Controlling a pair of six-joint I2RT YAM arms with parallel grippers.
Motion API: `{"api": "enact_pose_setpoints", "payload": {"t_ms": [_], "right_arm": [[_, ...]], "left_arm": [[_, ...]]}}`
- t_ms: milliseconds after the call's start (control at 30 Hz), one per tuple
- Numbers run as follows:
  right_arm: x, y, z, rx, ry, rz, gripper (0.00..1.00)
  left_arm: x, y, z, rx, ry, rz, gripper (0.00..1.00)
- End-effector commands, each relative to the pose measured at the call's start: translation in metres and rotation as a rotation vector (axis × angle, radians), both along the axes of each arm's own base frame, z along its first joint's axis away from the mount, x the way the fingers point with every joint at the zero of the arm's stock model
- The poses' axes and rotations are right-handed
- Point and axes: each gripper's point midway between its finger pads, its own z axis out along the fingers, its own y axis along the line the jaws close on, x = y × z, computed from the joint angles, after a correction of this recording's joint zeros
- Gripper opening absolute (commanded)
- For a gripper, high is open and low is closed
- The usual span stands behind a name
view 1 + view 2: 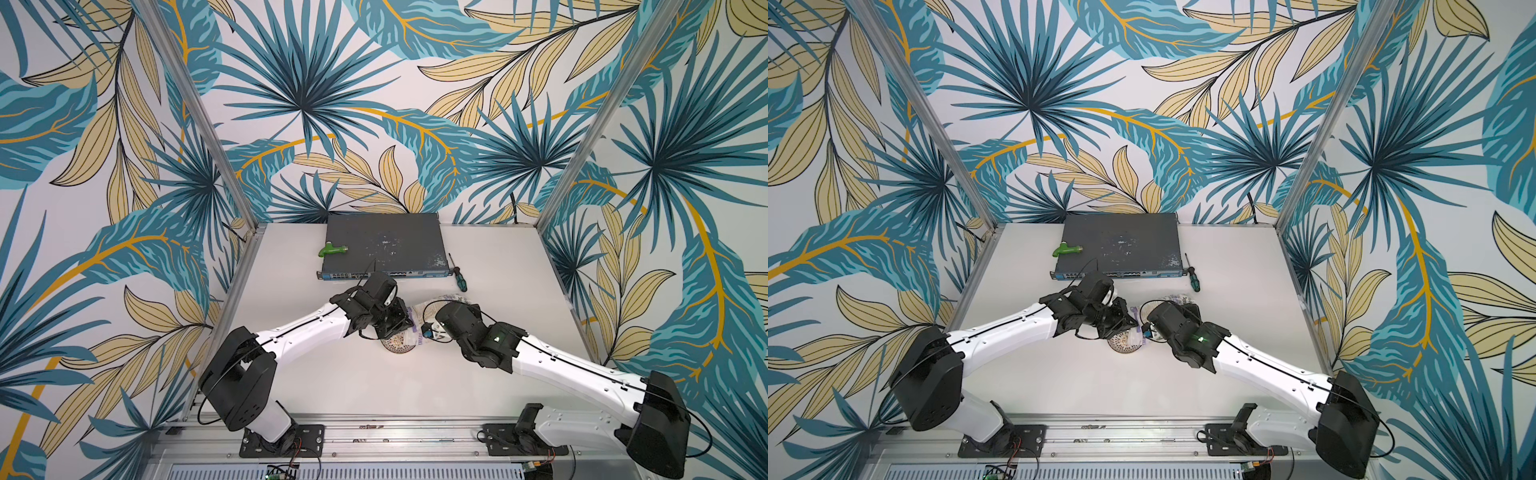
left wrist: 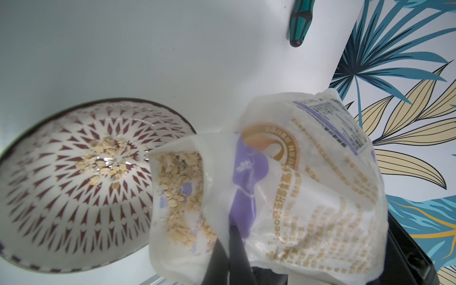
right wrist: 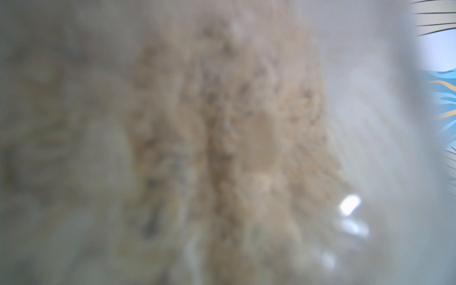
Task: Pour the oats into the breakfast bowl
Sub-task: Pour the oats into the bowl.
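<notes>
The bag of oats (image 2: 308,185) hangs tilted with its open mouth over the breakfast bowl (image 2: 49,209), a white bowl with a dark lattice pattern. A small heap of flakes (image 2: 106,158) lies in the bowl's middle. My left gripper (image 2: 228,229) is shut, pinching the plastic at the mouth's edge. In both top views the bowl (image 1: 397,347) (image 1: 1123,345) shows below the two wrists, with the bag (image 1: 451,297) (image 1: 1169,297) between them. My right gripper (image 1: 428,330) grips the bag's body. Blurred oats behind plastic (image 3: 222,135) fill the right wrist view and hide its jaws.
A dark network switch (image 1: 382,245) lies at the table's back with a green tool (image 1: 332,249) on it. A green-handled screwdriver (image 1: 459,279) (image 2: 299,22) lies right of the switch, just behind the bag. Patterned walls close in three sides.
</notes>
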Motion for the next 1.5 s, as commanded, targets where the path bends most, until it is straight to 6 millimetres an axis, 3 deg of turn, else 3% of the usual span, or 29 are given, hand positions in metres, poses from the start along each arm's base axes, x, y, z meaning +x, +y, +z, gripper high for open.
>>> {"api": "enact_pose_setpoints", "payload": {"t_ms": [0,800,1467], "right_arm": [[0.014,0.001,0.047,0.147,-0.191,-0.086,0.0],[0.015,0.001,0.06,0.115,-0.304,-0.054,0.0],[0.014,0.003,0.07,0.088,-0.369,-0.031,0.0]], "left_arm": [[0.011,0.044,-0.042,0.202,0.039,0.105,0.0],[0.006,0.052,-0.062,0.245,0.036,0.076,0.0],[0.007,0.055,-0.066,0.255,0.03,0.068,0.0]]}}
